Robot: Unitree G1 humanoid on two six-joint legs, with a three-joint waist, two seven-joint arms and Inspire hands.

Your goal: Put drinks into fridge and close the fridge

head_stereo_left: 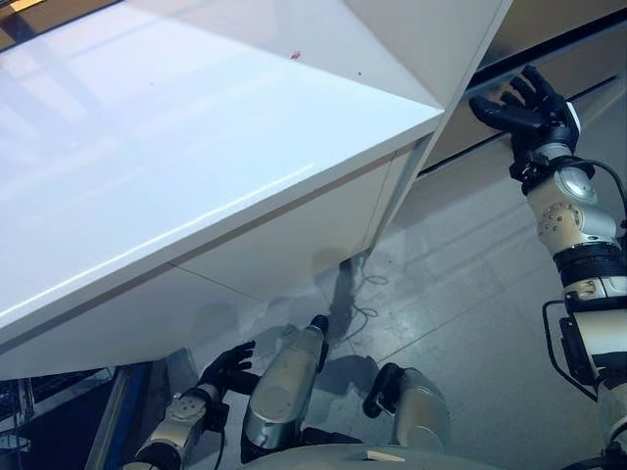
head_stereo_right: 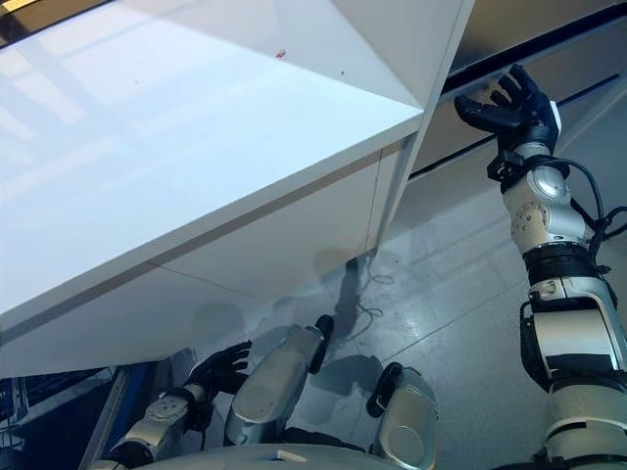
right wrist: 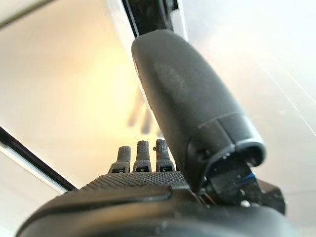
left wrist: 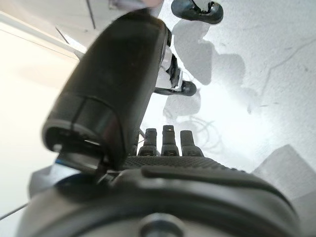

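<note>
A large white cabinet-like body (head_stereo_left: 196,147) with a glossy top takes up the left and middle of the eye views; a thin seam runs along its front face. My right hand (head_stereo_left: 524,103) is raised at the upper right. Its fingers are straight and spread, against a grey panel (head_stereo_left: 568,44) beside a dark seam (head_stereo_left: 490,78), just right of the white body's edge. In the right wrist view the hand (right wrist: 143,163) points at a pale surface with a dark seam (right wrist: 29,158) and holds nothing. My left hand (head_stereo_left: 227,369) hangs low under the white body, relaxed and empty; it also shows in the left wrist view (left wrist: 168,143).
Grey tiled floor (head_stereo_left: 470,294) lies to the right of and below the white body. A blue-framed wire basket or rack (head_stereo_left: 29,411) stands at the bottom left corner, close to my left arm.
</note>
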